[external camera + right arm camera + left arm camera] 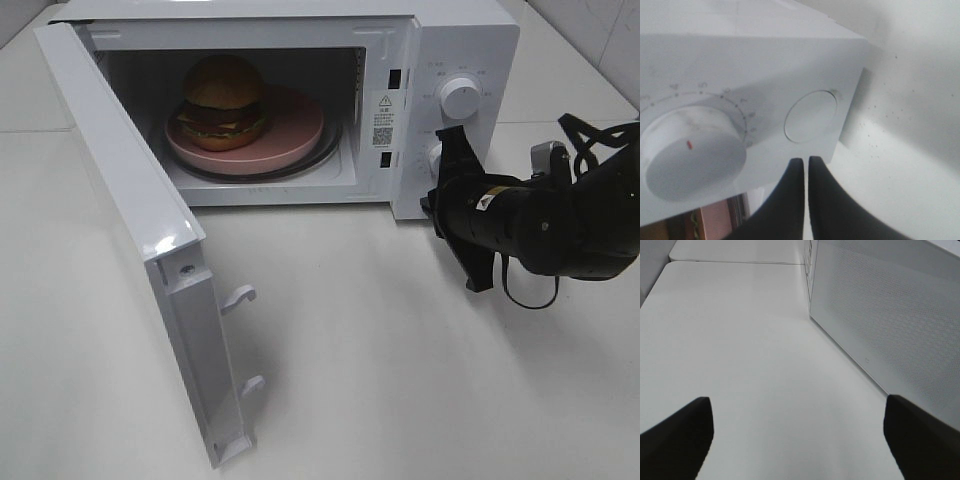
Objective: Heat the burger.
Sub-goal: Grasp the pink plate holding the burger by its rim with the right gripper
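The burger (pixel 222 100) sits on its pink plate (pixel 297 137) inside the microwave (pixel 470 40), whose door (pixel 110 190) hangs open. The left hand (pixel 797 407) is spread apart near the door. The right hand (pixel 803 162) is pinched together, empty, by the dial (pixel 692 150). Loading looks done, so the door likely needs shutting next.

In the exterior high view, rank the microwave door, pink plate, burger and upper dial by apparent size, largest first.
1. microwave door, largest, though it also stands nearest the camera
2. pink plate
3. burger
4. upper dial, clearly smallest
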Tool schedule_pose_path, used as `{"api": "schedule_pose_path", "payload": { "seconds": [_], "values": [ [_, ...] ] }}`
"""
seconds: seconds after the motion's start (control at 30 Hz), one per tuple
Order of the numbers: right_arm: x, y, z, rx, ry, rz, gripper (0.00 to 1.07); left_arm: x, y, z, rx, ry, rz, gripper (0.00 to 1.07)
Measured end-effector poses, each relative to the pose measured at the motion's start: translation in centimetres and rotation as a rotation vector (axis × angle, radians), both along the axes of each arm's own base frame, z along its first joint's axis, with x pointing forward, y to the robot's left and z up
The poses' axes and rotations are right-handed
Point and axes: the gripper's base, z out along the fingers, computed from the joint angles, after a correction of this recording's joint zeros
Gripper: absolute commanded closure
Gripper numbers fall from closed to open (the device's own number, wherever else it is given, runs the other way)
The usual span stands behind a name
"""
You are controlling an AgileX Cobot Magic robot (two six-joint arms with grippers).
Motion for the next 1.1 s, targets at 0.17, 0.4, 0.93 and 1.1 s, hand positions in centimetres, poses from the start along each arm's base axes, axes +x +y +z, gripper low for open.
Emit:
{"api": "schedule_pose_path", "payload": {
  "seconds": [0.17, 0.4, 0.93, 1.1],
  "values": [
    [-0.8, 0.1, 1.4, -0.059, 0.043, 0.092, 1.07, 0.0, 0.0, 0.0, 0.000, 0.000, 0.000, 0.22],
    [-1.9, 0.1, 3.6, -0.212, 0.052, 0.257, 1.06, 0.0, 0.0, 0.0, 0.000, 0.000, 0.000, 0.22],
    [-5.8, -0.8, 8.1, -0.591, 0.100, 0.730, 1.02, 0.0, 0.0, 0.0, 0.000, 0.000, 0.000, 0.22],
    [-7.1, -1.1, 9.5, -0.703, 0.076, 0.891, 1.02, 0.0, 0.0, 0.0, 0.000, 0.000, 0.000, 0.22]
  ]
}}
